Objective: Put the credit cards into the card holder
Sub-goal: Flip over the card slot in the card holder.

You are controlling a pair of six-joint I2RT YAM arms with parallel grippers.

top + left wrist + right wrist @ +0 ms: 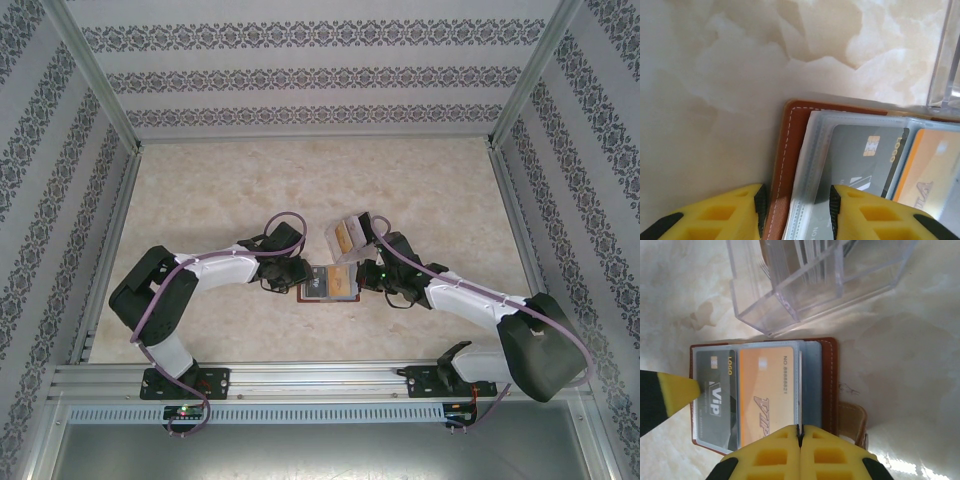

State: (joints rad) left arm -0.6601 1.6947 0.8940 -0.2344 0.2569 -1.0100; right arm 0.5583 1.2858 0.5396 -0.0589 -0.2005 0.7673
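One finger of the left gripper (796,215) stands outside the leather edge of the card holder (330,285), the other over its clear sleeve (810,165), so the jaws are parted astride that edge (no pinch is visible). The holder lies open and flat near the middle of the table (200,190), with this gripper at its 9 o'clock. Inside, the grey card (715,395) sits left of the orange card (767,390). At 3 o'clock the right gripper (800,440) is clenched on the edge of the clear sleeve. A clear case (348,235) stands at 12 o'clock.
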